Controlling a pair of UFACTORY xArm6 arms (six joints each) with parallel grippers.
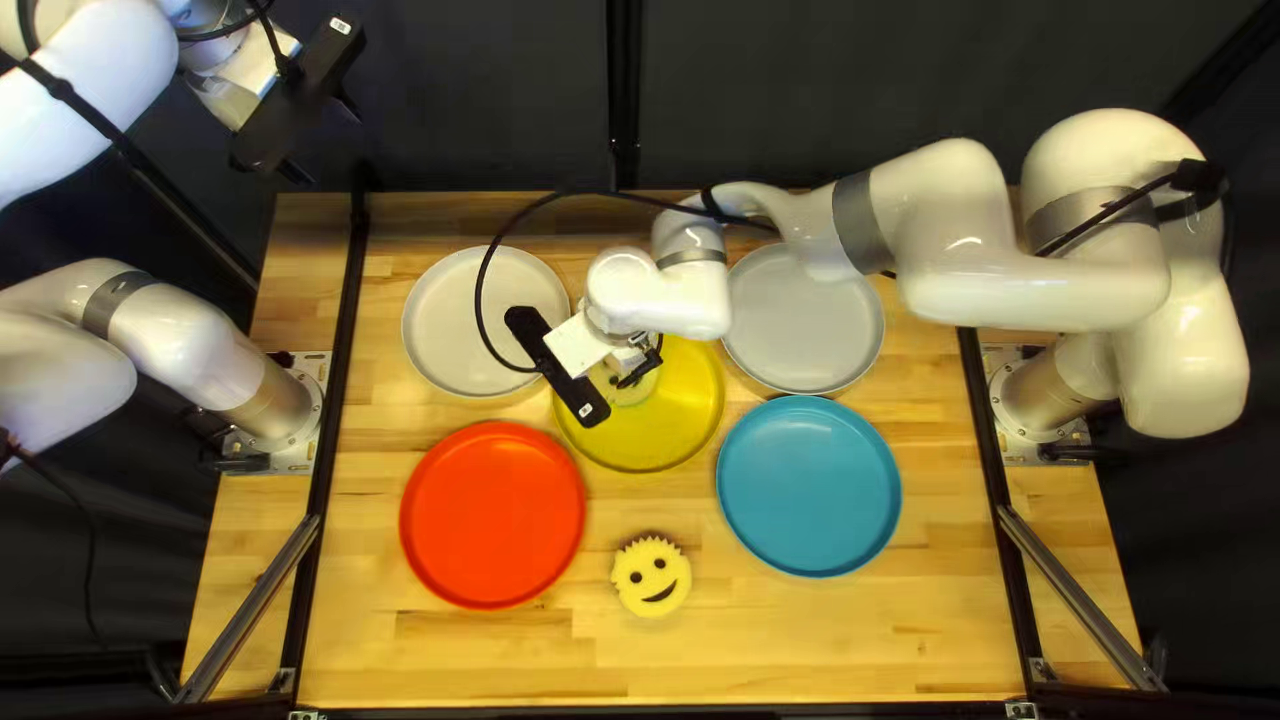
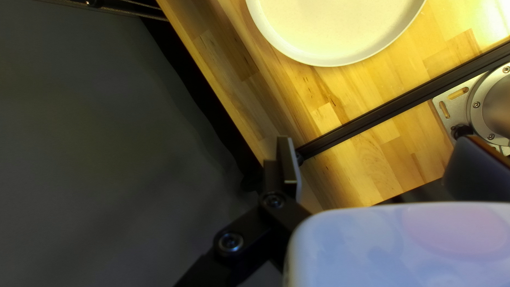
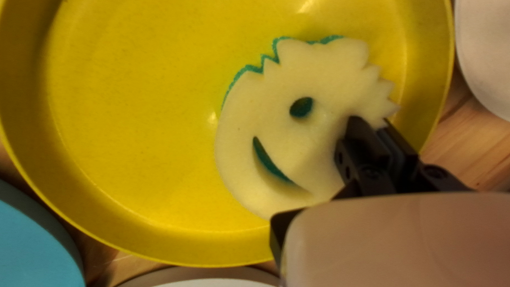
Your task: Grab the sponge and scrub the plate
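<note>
In the top left view my right gripper (image 1: pixel 646 366) is low over the yellow plate (image 1: pixel 667 434), with the pale sponge (image 1: pixel 627 390) at its fingers. From the right wrist, the gripper (image 3: pixel 378 139) is shut on the edge of the smiley-faced sponge (image 3: pixel 276 117), one finger across its face. The sponge lies inside the yellow plate (image 3: pixel 127 122); its underside contact is hidden. My left gripper (image 1: pixel 324 139) hangs open and empty beyond the table's far left corner; in the left wrist view both fingers of that gripper (image 2: pixel 287 162) show, set wide apart.
Around the yellow plate are a red plate (image 1: pixel 494 515), a blue plate (image 1: pixel 810 487), a white plate (image 1: pixel 440 320) and a light grey plate (image 1: pixel 806 320). A second smiley sponge (image 1: pixel 652 576) lies nearer the front edge. My right arm and its cable cross above the far plates.
</note>
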